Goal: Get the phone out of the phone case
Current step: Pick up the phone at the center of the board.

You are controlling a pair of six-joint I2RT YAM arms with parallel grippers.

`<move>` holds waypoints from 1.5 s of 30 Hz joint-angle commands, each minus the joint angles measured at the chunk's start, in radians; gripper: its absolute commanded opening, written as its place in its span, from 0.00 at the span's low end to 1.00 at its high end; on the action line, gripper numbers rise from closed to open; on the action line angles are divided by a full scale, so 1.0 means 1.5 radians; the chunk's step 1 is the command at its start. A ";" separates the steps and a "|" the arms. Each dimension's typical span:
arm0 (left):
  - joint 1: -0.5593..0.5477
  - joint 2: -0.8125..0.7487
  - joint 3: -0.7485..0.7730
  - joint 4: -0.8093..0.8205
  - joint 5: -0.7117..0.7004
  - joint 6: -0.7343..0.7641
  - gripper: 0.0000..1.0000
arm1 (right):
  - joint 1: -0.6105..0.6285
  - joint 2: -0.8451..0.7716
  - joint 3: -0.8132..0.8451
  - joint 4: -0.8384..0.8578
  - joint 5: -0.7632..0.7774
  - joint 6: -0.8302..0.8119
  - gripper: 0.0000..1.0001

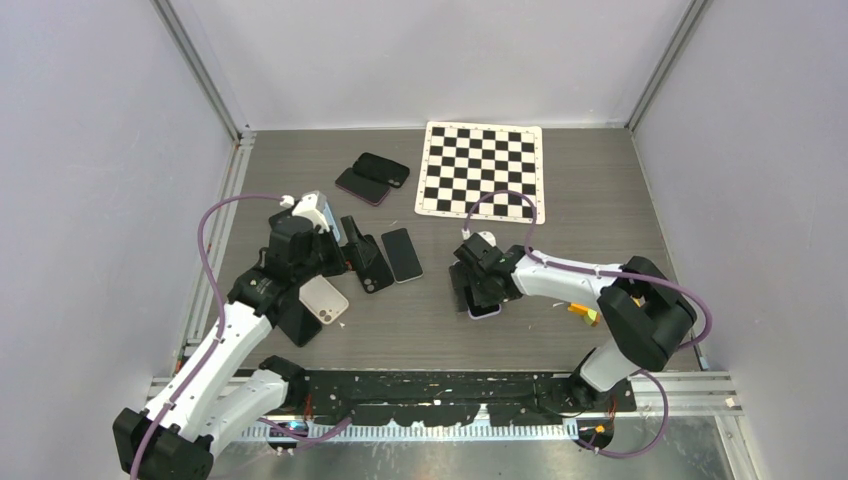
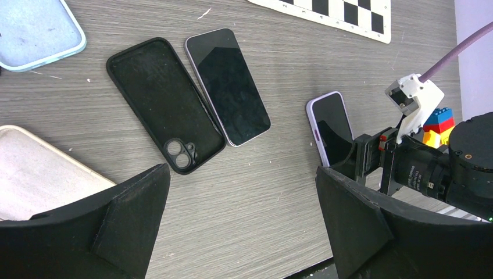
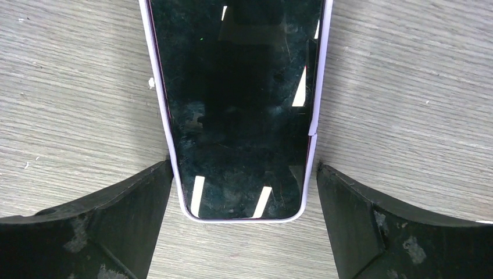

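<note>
You held the right gripper (image 3: 244, 174) low and pointing down, its fingers (image 3: 116, 221) spread wide, while the left gripper (image 2: 243, 171) hung higher, likewise spread.

Grey wood-grain tabletop (image 1: 600, 200), matte, faintly scuffed. Plain pale lavender-grey walls (image 1: 430, 60) on three sides, closing in work area. Aluminium frame posts (image 1: 203, 70) in rear corners; slotted metal rail (image 1: 690, 388) along near edge. Even, diffuse light, soft shadows only.
</note>
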 commanded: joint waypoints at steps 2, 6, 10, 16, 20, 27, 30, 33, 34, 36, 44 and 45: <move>0.002 -0.002 0.004 0.025 -0.008 -0.005 1.00 | 0.003 0.033 0.003 0.018 0.005 -0.005 0.99; 0.002 -0.002 0.000 0.027 -0.006 -0.009 1.00 | 0.003 0.049 0.013 0.022 -0.013 0.004 0.60; 0.002 -0.002 -0.003 0.028 -0.006 -0.017 1.00 | 0.003 0.055 0.020 0.033 -0.025 0.033 0.15; 0.002 0.003 0.004 0.015 -0.006 -0.027 1.00 | 0.003 0.011 0.002 0.076 -0.054 0.053 0.10; 0.002 0.001 -0.010 0.035 0.012 -0.048 1.00 | 0.003 -0.061 -0.023 0.118 -0.065 0.066 0.07; 0.002 0.011 -0.029 0.083 0.061 -0.087 0.99 | 0.003 -0.209 -0.083 0.231 -0.106 0.084 0.01; 0.002 0.019 -0.034 0.103 0.084 -0.103 0.98 | 0.003 -0.243 -0.100 0.267 -0.139 0.086 0.01; 0.002 0.026 -0.046 0.137 0.114 -0.127 0.98 | 0.003 -0.264 -0.105 0.298 -0.175 0.091 0.01; 0.002 0.030 -0.051 0.154 0.127 -0.136 0.98 | 0.004 -0.266 -0.105 0.313 -0.196 0.092 0.01; 0.002 0.036 -0.059 0.184 0.153 -0.157 0.98 | 0.004 -0.268 -0.101 0.334 -0.228 0.101 0.01; 0.001 0.041 -0.091 0.330 0.256 -0.227 0.98 | 0.032 -0.271 -0.053 0.430 -0.310 0.124 0.01; 0.001 0.041 -0.096 0.351 0.265 -0.234 0.98 | 0.035 -0.270 -0.042 0.436 -0.318 0.124 0.01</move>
